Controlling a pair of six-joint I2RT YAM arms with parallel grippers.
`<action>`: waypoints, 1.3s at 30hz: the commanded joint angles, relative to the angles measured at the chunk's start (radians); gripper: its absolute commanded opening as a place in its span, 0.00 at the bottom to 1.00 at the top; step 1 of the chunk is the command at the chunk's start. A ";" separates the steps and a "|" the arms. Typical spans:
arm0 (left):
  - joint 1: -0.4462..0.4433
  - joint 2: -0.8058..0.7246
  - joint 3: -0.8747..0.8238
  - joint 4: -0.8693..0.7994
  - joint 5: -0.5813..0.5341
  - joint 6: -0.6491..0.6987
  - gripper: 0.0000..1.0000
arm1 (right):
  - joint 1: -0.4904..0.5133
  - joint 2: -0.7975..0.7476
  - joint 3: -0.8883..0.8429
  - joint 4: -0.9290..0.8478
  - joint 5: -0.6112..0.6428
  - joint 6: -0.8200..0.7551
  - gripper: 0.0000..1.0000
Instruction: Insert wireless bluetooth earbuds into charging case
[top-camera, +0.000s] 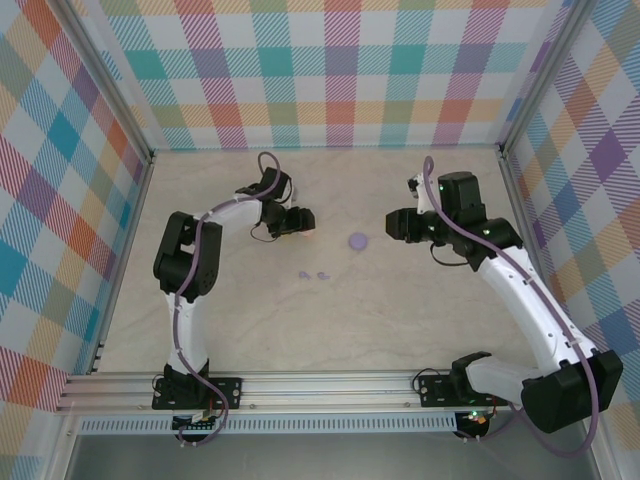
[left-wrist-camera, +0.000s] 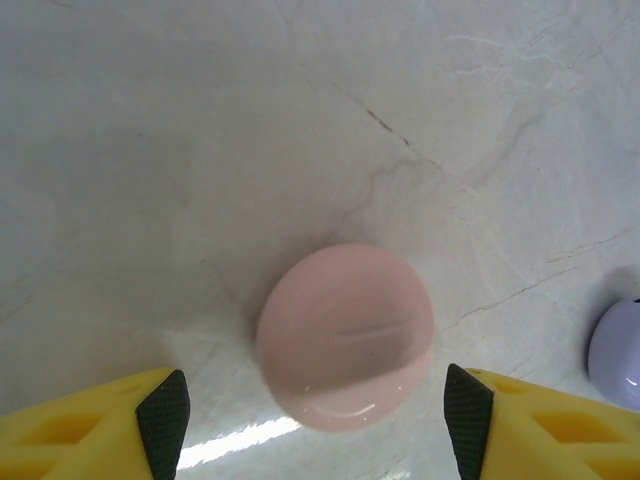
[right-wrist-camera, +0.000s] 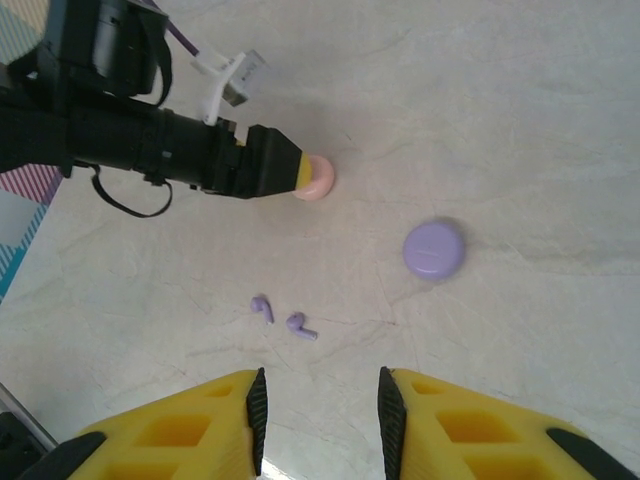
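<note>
Lilac earbuds (right-wrist-camera: 263, 307) lie near the charging case (right-wrist-camera: 433, 249).
Both jaws open, empty; the right should settle squarely over one bud.

top view looks down from above and behind the bases (top-camera: 196, 386), far off, over the whole table (top-camera: 400, 330). left wrist view looks down, very near a pink disc (left-wrist-camera: 345, 345). right wrist view, farther back, shares that disc and the case (right-wrist-camera: 433, 249).
</note>
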 joint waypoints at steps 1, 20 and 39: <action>0.017 -0.075 0.029 -0.066 -0.023 0.051 0.69 | 0.004 0.049 -0.021 0.009 0.005 0.008 0.36; -0.144 0.162 0.360 -0.114 0.121 -0.024 0.36 | -0.004 0.485 -0.011 0.134 -0.028 0.157 0.21; -0.190 0.360 0.511 -0.105 0.208 -0.107 0.15 | -0.009 0.774 0.120 0.146 -0.028 0.198 0.14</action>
